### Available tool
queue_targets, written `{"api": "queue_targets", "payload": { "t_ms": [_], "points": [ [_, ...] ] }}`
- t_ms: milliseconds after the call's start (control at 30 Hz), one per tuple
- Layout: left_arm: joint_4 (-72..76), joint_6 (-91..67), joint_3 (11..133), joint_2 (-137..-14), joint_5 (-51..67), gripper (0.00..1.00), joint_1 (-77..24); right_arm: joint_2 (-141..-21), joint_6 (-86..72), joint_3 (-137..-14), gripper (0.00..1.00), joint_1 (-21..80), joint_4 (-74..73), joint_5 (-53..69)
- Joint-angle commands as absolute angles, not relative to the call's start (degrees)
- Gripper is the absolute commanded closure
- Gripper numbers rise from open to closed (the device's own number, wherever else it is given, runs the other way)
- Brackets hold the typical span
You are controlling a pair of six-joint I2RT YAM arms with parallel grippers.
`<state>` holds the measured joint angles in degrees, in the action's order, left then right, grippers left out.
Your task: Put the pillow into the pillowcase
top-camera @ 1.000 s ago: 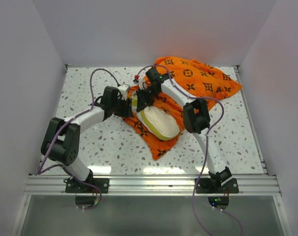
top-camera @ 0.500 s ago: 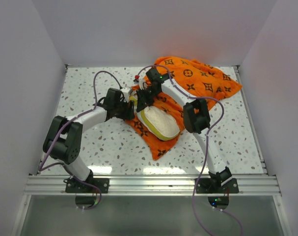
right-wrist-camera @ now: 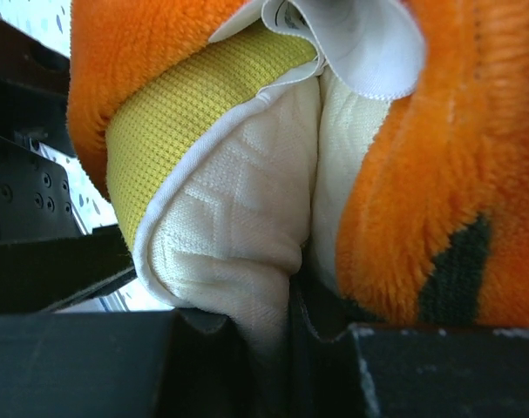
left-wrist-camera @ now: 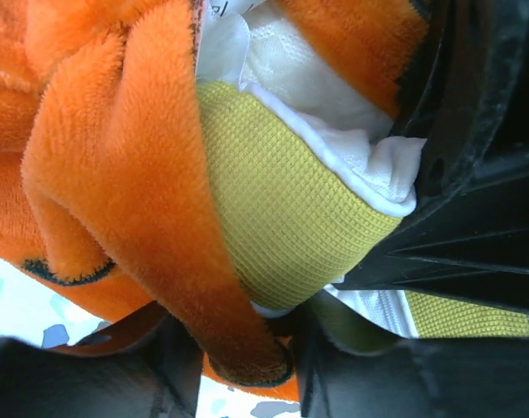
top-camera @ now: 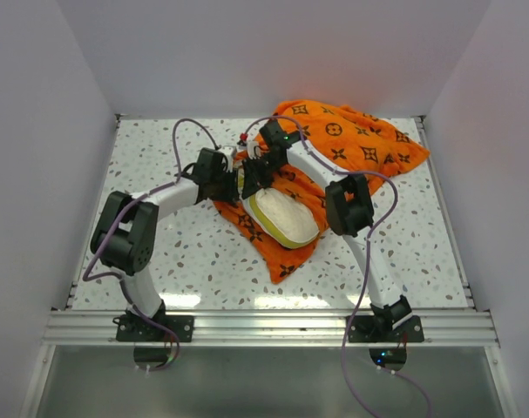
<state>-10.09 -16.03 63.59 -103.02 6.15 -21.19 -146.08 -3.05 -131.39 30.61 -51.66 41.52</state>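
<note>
Barely tucked: pillow lay on its pillowcase

Cream, quilted and edged with a yellow mesh band, the pillow lay at the middle of the table on the orange, brown-monogrammed pillowcase, its far corner under a plush fold. The right gripper was clamped on the pillow's cream fabric. The left gripper straddled the pillowcase hem; whether it pinched could not be told.

— That pillowcase looks like plush, fuzzy orange fleece.
— And the pillow is matt quilted cream cloth, its yellow band a coarse waffle knit. The bench is smooth, speckled, faintly glossy.
</note>
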Motion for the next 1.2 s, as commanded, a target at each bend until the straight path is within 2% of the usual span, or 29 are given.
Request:
{"api": "queue_targets", "payload": {
  "t_ms": [0,100,367,467,800,833,867,967,1100,1167],
  "points": [
    [-12.92,-16.79,65.3,-104.5,0.09,0.59,-20.57,-147.57,-2.2,-128.41,1.0,29.44,-53.61,33.93],
    [-14.06,-15.74,65.13,-103.89,-3.68,0.66,-20.22,-147.74,-1.85,-127.88,1.0,29.53,-53.7,32.0],
    [-19.33,-13.27,63.99,-106.52,-7.38,0.69,-16.53,-148.18,-2.55,-127.79,1.0,29.62,-53.0,30.5],
    [-21.26,-11.87,63.46,-106.7,-6.86,0.73,-16.61,-148.27,-2.55,-127.97,1.0,29.62,-52.91,29.62],
    [-24.43,-8.44,60.91,-105.82,-8.79,0.78,-15.91,-148.97,-3.16,-128.41,1.0,30.41,-52.38,26.72],
    [-24.26,-8.44,61.08,-106.08,-8.96,0.81,-15.65,-149.06,-3.16,-128.32,1.0,30.58,-52.3,26.54],
    [-24.34,-8.44,61.43,-106.95,-9.05,0.91,-15.04,-149.06,-3.25,-128.32,1.0,30.5,-52.29,26.28],
    [-27.59,-8.26,63.36,-108.71,-8.88,1.0,-14.24,-148.8,-3.08,-128.32,1.0,30.85,-52.29,24.26],
    [-30.67,-5.29,62.23,-105.66,-6.69,1.0,-14.5,-148.89,-3.51,-129.02,1.0,31.38,-52.29,20.14],
    [-30.76,-4.31,61.26,-102.06,-6.24,0.93,-14.68,-149.24,-3.95,-129.2,1.0,31.46,-52.29,18.9]
  ]
}}
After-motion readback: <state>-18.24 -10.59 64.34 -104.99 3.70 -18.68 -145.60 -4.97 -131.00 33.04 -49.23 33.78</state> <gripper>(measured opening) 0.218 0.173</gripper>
